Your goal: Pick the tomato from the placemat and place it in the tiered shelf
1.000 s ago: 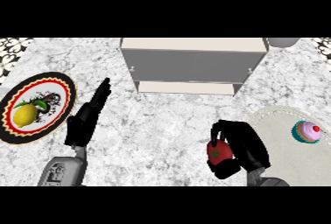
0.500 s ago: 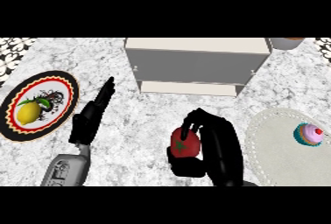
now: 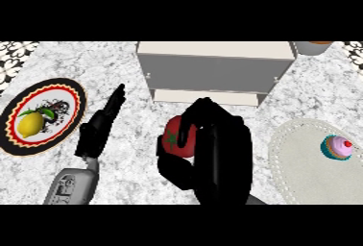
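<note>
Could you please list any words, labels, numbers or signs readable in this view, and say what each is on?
None can be read. The plate under the lemon carries only a dark ornament with no letters. The tiered shelf, placemat, cupcake and tomato bear no writing.

Right hand, center frame, fingers curled round the tomato; tomato clear of the placemat, which lies at 3 o'clock w/ a cupcake on it. Tiered shelf at 12 o'clock, just beyond the hand. Left hand at 9 o'clock, fingers straight, over the counter. Plate far left w/ a lemon.
</note>
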Controlling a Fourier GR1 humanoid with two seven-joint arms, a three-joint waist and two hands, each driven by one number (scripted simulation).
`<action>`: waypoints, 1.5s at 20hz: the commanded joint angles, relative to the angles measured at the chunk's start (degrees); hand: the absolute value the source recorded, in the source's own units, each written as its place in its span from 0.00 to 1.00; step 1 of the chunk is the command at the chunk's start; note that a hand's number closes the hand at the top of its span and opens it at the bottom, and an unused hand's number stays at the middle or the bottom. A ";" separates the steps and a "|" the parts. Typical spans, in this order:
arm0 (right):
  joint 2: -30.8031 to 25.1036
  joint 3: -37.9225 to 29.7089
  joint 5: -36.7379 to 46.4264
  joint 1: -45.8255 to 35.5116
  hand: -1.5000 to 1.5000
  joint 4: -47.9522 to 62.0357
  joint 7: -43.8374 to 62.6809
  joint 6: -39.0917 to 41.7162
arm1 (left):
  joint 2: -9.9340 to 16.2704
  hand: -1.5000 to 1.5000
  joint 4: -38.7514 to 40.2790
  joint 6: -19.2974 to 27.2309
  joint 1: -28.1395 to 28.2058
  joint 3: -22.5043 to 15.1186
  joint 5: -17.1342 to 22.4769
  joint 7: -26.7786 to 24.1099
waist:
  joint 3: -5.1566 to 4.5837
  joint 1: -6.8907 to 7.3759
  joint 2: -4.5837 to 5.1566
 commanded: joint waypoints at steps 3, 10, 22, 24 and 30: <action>0.39 -0.13 7.12 -13.60 1.00 3.19 18.13 3.33 | 0.00 0.50 0.56 -0.26 0.10 0.05 0.16 -0.46 | 0.00 -0.04 0.10; 0.37 -6.84 4.85 -27.24 1.00 9.32 21.38 8.35 | -1.33 0.50 1.68 0.78 -0.86 -0.81 -0.75 -0.74 | 0.11 0.27 0.56; 0.37 -18.50 2.99 -47.64 1.00 25.77 19.42 12.46 | -1.00 0.50 1.32 1.05 -0.79 -0.66 -1.12 -2.13 | 0.27 -0.37 1.07; 0.37 -16.62 4.92 -48.06 1.00 28.74 20.73 10.14 | 0.48 0.50 0.33 -0.30 -0.07 1.03 0.64 -2.15 | 0.27 -0.08 1.12; 0.38 -20.09 5.08 -52.82 1.00 39.28 13.78 8.27 | -1.42 0.50 -0.20 1.64 -0.98 -0.40 -0.88 -0.16 | 0.35 -0.73 1.35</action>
